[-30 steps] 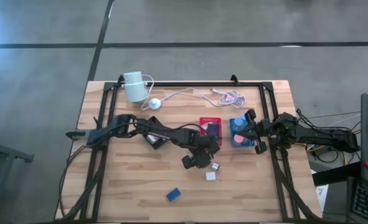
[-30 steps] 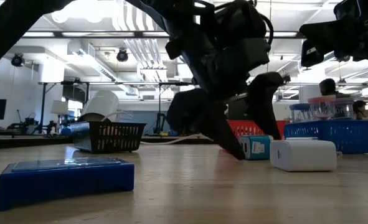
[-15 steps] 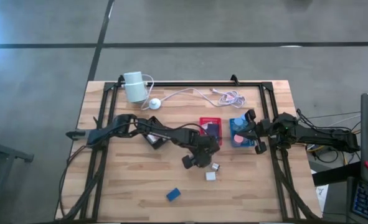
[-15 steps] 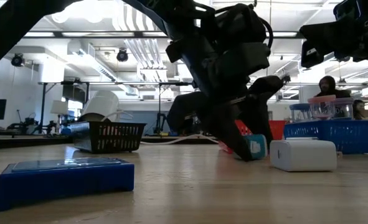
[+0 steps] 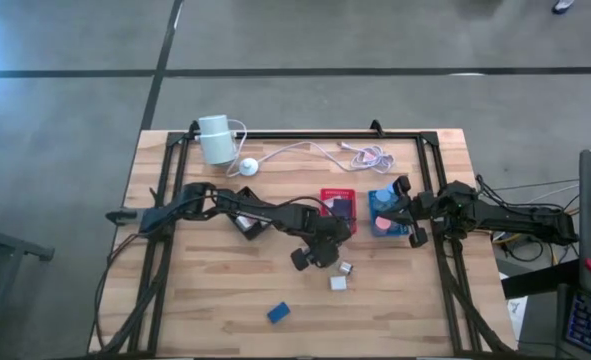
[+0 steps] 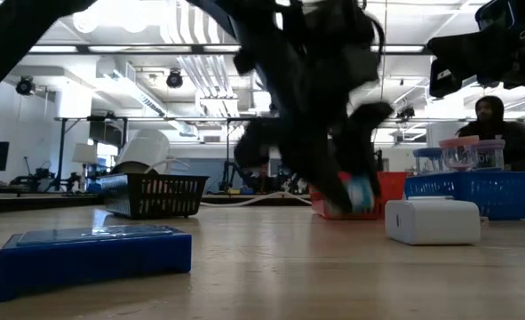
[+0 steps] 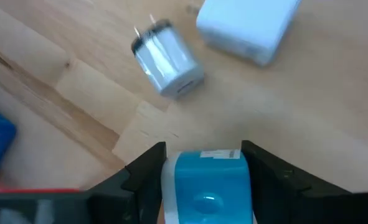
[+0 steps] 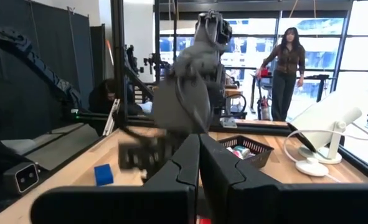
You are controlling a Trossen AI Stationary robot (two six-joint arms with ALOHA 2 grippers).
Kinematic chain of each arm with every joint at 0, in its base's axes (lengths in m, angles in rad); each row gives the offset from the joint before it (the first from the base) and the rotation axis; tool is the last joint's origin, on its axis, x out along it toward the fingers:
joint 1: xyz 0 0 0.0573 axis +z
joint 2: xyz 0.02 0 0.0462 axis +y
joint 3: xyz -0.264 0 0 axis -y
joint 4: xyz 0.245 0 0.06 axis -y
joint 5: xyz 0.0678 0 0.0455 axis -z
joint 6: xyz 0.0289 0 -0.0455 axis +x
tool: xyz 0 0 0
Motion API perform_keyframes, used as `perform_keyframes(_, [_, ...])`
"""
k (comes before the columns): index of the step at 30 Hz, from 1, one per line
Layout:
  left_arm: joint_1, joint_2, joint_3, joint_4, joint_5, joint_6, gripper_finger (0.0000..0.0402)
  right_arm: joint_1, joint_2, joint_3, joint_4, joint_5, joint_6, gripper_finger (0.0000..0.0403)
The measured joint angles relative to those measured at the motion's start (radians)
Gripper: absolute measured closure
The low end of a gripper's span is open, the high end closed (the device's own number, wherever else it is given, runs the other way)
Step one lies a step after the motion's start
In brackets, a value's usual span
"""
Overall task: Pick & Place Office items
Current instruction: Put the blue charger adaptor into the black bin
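Note:
My left gripper is at mid-table, shut on a small teal-blue block with white edges; the low view shows the block just above the wood. Beyond it, a small silver plug piece and a white block lie flat on the table. A blue block lies near the front edge. My right gripper is shut and empty, held above the blue tray. My left gripper pinches the teal-blue block by two opposite sides between its two fingers. The fingers slant down at it from the table's left. The block's lower part is hidden between the fingers; in the low view it hangs slightly clear of the table.
A black tray, a red tray and the blue tray stand in a row behind my left gripper. At the back left stands a white cylinder, and its cable trails right. A black frame edges the table.
My left gripper stood open over the teal-blue block, one finger on each side, and has shut on it. The block rested on the table beside the white block. It now sits a little higher, just off the wood.

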Motion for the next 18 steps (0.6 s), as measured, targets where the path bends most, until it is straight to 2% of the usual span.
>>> perform_keyframes(8, [-0.008, -0.185, 0.000, -0.101, 0.008, -0.110, 0.0220, 0.000, -0.003, -0.001, 0.030, 0.001, 0.028, 0.0394])
perform_keyframes(12, [-0.008, -0.319, -0.009, -0.184, 0.016, -0.199, 0.0219, -0.001, -0.001, -0.001, 0.032, 0.004, 0.023, 0.0394])
perform_keyframes(15, [-0.009, -0.436, -0.080, -0.204, 0.020, -0.243, 0.0220, -0.002, -0.001, -0.001, 0.031, 0.014, 0.025, 0.0394])
perform_keyframes(18, [-0.007, -0.578, -0.205, -0.192, 0.034, -0.279, 0.0220, -0.002, -0.001, -0.001, 0.024, 0.030, 0.038, 0.0394])
